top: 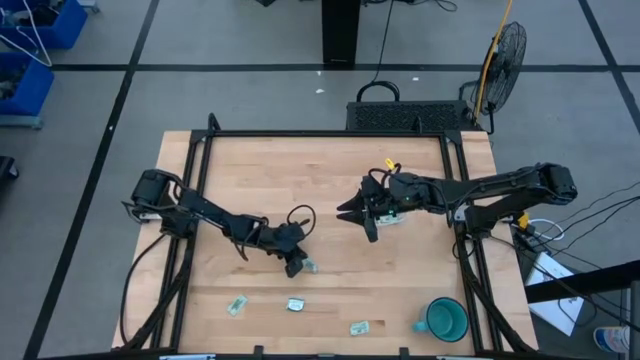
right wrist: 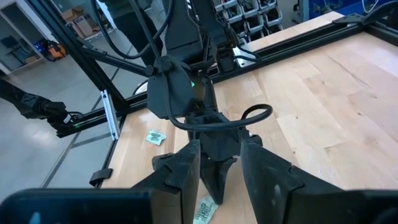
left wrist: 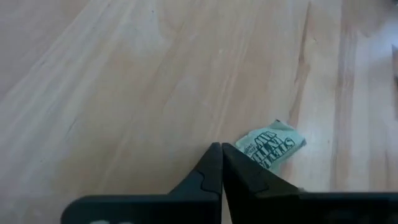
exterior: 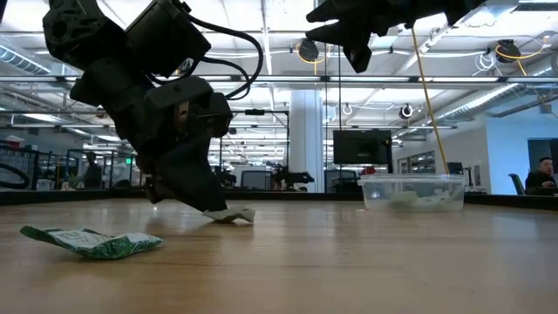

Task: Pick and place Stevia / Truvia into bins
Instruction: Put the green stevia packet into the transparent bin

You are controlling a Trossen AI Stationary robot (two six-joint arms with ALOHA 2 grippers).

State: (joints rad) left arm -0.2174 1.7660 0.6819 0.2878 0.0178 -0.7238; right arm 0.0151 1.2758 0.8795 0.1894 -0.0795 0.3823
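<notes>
My left gripper [left wrist: 221,155] is shut and low over the table, near its middle [top: 295,262]. A pale green sachet [left wrist: 272,147] lies flat on the wood right beside its fingertips and also shows in the low view [exterior: 231,214]. Three more sachets lie toward the near edge [top: 237,305], [top: 296,304], [top: 360,327]. My right gripper [right wrist: 221,165] is open and raised above the table [exterior: 366,35], right of centre. The clear tub [exterior: 410,192] stands below it and holds pale sachets. In the high view the right gripper hides most of the tub. My left gripper comes down slanting, with its shut fingertips at the table beside the sachet. The outer side of one finger [left wrist: 249,174] covers the sachet's near edge [left wrist: 255,155]. I cannot tell whether it touches it. The sachet lies flat on the table.
A teal mug [top: 443,320] stands near the table's near right corner. One crumpled sachet [exterior: 91,242] lies close to the low camera. A black frame [top: 330,133] runs around the table. Bare wood shows across the far left part of the table [top: 270,170].
</notes>
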